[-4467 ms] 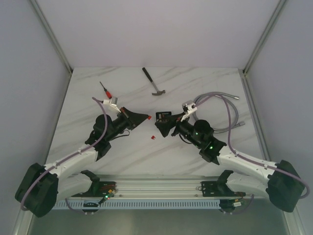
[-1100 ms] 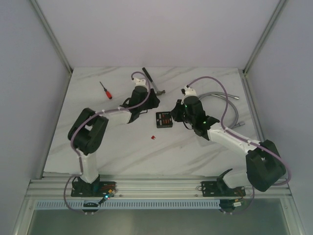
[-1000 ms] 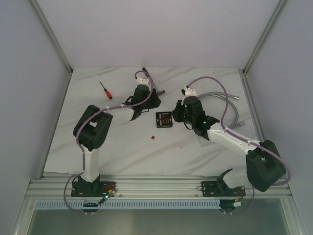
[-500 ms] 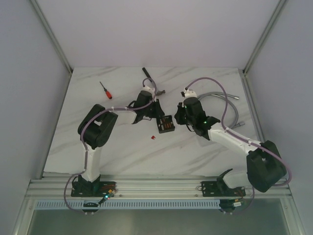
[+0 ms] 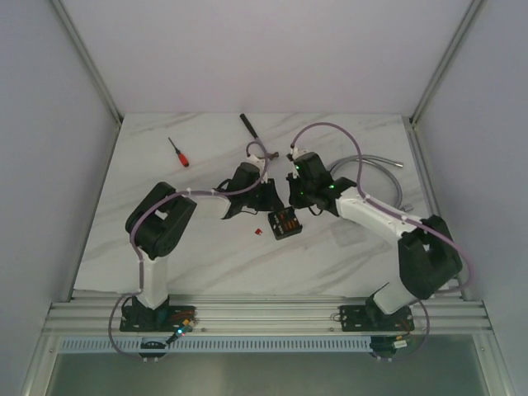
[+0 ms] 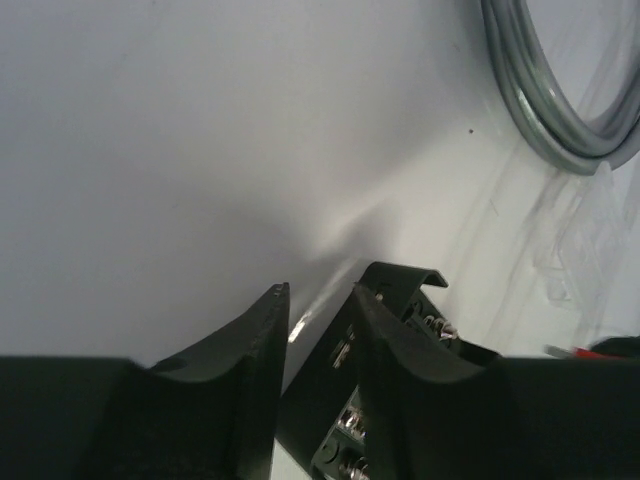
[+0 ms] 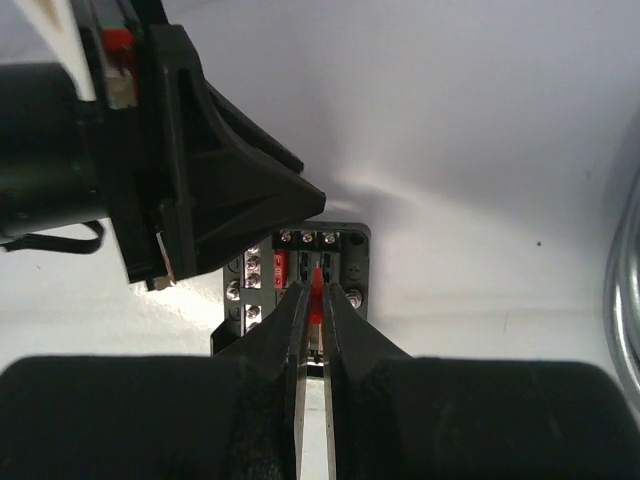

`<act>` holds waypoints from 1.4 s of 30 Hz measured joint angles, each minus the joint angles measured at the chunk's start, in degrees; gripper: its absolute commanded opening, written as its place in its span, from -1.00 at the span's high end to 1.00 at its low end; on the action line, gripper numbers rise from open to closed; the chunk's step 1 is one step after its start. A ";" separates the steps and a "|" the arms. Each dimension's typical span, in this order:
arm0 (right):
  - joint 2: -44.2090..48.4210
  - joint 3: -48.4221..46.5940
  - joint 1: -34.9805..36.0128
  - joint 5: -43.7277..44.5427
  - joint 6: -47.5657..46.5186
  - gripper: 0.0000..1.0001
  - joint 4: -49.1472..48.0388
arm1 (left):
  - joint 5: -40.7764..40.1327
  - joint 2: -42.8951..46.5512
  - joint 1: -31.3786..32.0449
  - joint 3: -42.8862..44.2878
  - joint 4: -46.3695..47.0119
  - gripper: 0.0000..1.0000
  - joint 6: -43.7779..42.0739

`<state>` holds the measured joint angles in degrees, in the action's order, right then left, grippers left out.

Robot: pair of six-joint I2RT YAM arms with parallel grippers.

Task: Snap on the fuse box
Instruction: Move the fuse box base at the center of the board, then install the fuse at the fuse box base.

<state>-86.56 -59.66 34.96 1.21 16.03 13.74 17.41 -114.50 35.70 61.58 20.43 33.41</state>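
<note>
On the table (image 5: 165, 247) the fuse box (image 5: 285, 223) now lies nearer us and more askew than half a second ago. We judge it slides when nudged and needs bracing before anything snaps in. The left pincer (image 6: 318, 300), slightly spread and empty, sits just beside its edge. The right pincer (image 7: 316, 296) has swung over it, pinching a red fuse (image 7: 316, 275) above the slots.

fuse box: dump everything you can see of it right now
The fuse box is a small, squarish black plastic box lying face up on the marble table, skewed to its edges. Silver screws line the rim; a red fuse sits in one slot. The right gripper, jaws shut, pinches another red piece over the middle slots. The tip of the left gripper overlaps one corner; contact unclear.
</note>
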 measured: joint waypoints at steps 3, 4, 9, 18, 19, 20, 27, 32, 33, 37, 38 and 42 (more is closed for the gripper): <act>-4.26 -3.26 0.87 -0.44 -1.40 1.00 3.15 | -1.18 1.86 -0.02 -1.29 -0.42 -0.11 0.20; -5.64 -4.15 1.20 -0.55 -1.84 1.00 4.13 | -1.81 2.64 -0.11 -1.81 -0.68 -0.18 0.24; -9.81 -7.19 2.67 -0.61 -3.52 1.00 9.33 | -6.45 7.85 -1.01 -5.14 -1.88 -0.50 0.42; -12.90 -11.47 4.07 -0.52 -4.57 1.00 13.22 | -16.72 18.71 -3.78 -13.81 -4.33 -1.00 0.44; -13.33 -11.85 4.15 -0.48 -4.68 1.00 13.42 | -17.49 19.69 -4.13 -14.73 -4.66 -1.00 0.42; -13.81 -12.13 4.24 -0.39 -4.76 1.00 13.60 | -18.27 20.70 -4.52 -15.69 -4.90 -1.00 0.42; -16.72 -13.42 5.09 0.79 -5.07 1.00 15.76 | -23.06 26.14 -6.51 -20.70 -5.75 -1.00 0.63; -18.25 -15.34 5.53 1.99 -5.18 1.00 16.63 | -24.98 27.39 -7.30 -21.49 -6.60 -1.00 0.92; -18.51 -15.69 5.62 2.16 -5.20 1.00 16.81 | -25.09 27.43 -7.41 -21.49 -6.58 -1.00 1.03; -18.78 -16.06 5.95 3.13 -5.20 1.00 17.03 | -25.24 27.43 -7.41 -21.49 -6.60 -1.00 1.11; -18.82 -16.15 6.03 3.26 -5.20 1.00 17.11 | -25.24 27.43 -7.41 -21.49 -6.60 -1.00 1.14; -18.84 -16.17 6.05 3.78 -5.20 1.00 17.29 | -25.24 27.43 -7.43 -21.49 -6.62 -1.00 1.29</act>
<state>-105.41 -75.83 41.01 4.99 10.83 31.03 -7.84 -87.07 28.27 40.10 13.80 34.70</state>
